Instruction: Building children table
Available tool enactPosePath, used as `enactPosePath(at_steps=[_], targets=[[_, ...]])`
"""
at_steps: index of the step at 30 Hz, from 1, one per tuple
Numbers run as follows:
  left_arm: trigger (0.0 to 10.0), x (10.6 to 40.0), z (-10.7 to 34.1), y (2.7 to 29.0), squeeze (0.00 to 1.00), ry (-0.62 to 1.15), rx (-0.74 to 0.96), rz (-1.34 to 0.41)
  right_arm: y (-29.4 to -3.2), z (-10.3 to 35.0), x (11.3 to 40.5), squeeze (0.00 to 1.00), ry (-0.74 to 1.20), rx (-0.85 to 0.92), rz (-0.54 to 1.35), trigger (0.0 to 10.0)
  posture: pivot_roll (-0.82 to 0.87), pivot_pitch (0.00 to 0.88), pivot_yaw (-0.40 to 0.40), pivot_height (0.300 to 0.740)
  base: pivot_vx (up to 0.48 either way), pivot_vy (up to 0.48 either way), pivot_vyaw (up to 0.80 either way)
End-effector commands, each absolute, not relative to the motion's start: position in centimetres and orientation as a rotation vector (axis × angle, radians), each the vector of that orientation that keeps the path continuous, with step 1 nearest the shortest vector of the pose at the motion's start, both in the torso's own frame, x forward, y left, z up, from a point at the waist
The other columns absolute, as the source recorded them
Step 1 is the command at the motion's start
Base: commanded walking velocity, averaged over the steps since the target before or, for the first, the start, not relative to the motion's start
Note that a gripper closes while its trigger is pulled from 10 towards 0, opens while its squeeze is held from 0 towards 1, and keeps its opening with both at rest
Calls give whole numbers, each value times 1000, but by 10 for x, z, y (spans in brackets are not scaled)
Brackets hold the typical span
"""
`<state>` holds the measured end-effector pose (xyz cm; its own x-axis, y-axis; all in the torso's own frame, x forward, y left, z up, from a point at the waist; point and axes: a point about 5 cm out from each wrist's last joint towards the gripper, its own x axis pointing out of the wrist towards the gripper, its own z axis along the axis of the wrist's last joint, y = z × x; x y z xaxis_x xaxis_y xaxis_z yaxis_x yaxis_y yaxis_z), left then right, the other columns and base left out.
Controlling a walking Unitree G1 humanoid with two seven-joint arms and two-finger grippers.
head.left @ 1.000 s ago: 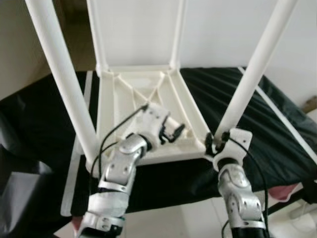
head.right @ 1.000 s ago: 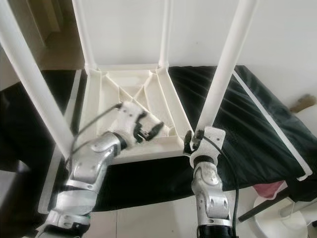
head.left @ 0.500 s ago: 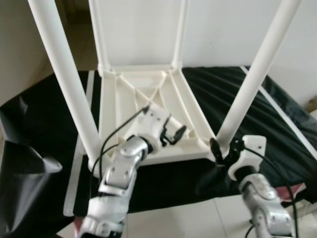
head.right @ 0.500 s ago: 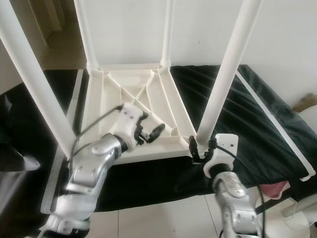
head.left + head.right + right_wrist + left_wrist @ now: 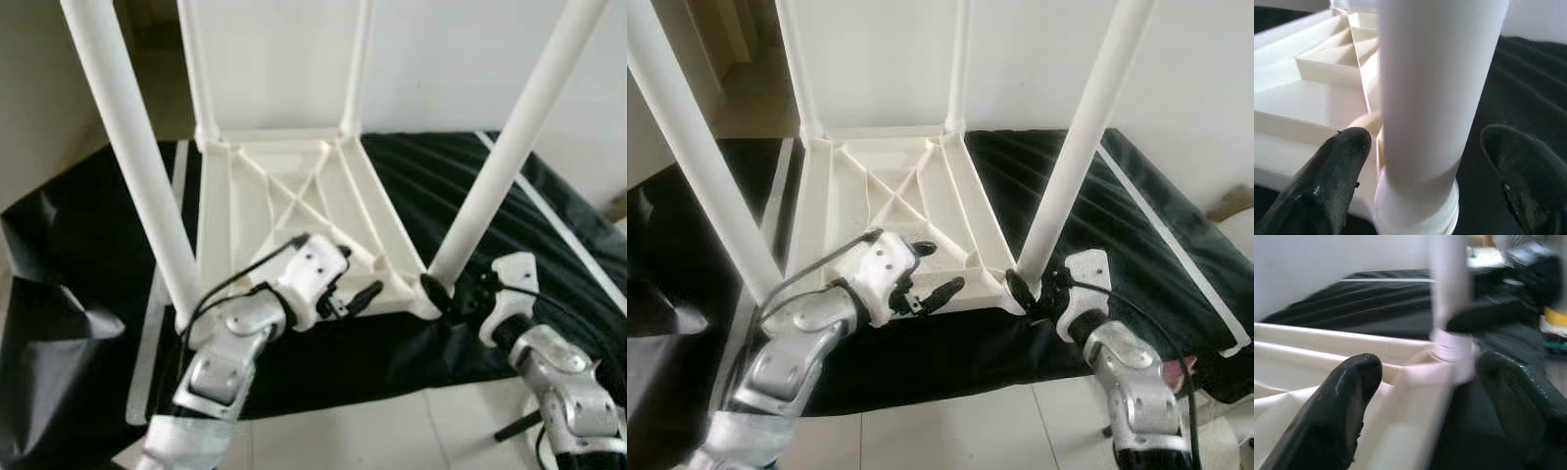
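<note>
Left eye view puts the two silver arms nearest, reaching up from the bottom edge toward an upturned white children's table that lies top-down on a black cloth.

The left gripper sits at the near edge of the upturned top, its fingers spread and pointing toward the near right corner; in the left wrist view the near rim of the frame runs between the two black fingers, which touch nothing clearly.

The right gripper is at the near right corner, right at the foot of the near right leg. In the right wrist view its fingers stand apart on either side of that leg's base, with gaps visible on both sides, so they straddle the leg rather than pinch it. The leg's collar sits in the corner socket of the frame.

Four round white legs point upward from the corners. The near left leg rises steeply beside the left arm. Farther back, the ribbed underside shows a diagonal cross brace, and the two far legs stand against a pale wall.

A white strip lies on the black cloth along the table's left side, and pale floor tiles show at the near edge.
</note>
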<state>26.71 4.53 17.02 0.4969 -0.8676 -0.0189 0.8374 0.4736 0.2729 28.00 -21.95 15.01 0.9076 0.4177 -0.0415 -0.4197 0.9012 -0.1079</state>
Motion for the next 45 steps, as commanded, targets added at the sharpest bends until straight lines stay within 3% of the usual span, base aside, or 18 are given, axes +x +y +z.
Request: enactPosePath(at_steps=[1,12,13,14,26,27,35,45], targets=[[10000,258,168,38,0,-125,265,-1177,-217,149,281,0,15,-104,479,10000,23,0,-20,740,0,0,0],[10000,257,164,23,0,-111,283,-1211,-209,133,303,0,62,-153,578,10000,36,0,-6,740,0,0,0],[10000,256,165,23,0,-113,288,-1215,-208,130,304,0,72,-161,589,3961,42,0,-8,740,0,0,0],[10000,256,166,22,0,-117,288,-1214,-207,126,304,0,80,-167,600,0,47,0,-12,740,0,0,0],[10000,263,168,21,0,-130,305,-1204,-213,115,306,0,94,-174,555,0,40,0,-19,740,0,0,0],[10000,264,168,20,0,-129,303,-1205,-214,113,305,0,97,-154,535,10000,38,0,-21,740,0,0,0],[10000,262,163,20,0,-119,306,-1206,-208,109,298,0,93,-112,387,10000,30,0,-26,740,0,0,0],[10000,262,158,23,0,-99,309,-1203,-178,103,285,0,90,-2,101,10000,36,0,-29,740,0,0,0]])
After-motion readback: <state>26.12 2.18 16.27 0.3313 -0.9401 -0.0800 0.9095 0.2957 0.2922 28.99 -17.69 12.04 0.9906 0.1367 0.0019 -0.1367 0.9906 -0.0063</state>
